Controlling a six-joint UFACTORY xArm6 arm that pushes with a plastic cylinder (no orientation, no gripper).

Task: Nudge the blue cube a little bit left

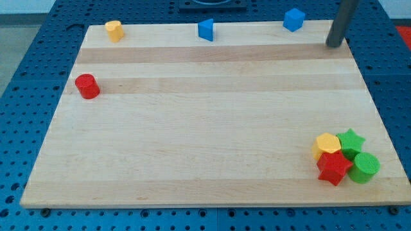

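The blue cube [294,19] sits at the top edge of the wooden board [205,128], right of centre. My tip [333,45] is the lower end of the dark rod at the view's top right. It stands to the right of the blue cube and slightly lower in the view, with a gap between them. A second blue block [205,29], wedge-like in shape, sits at the top edge near the middle, left of the cube.
A yellow block [114,31] sits at the top left. A red cylinder [87,86] is at the left edge. At the bottom right a cluster holds a yellow block [326,145], a green star [350,141], a red star [333,167] and a green cylinder [366,167].
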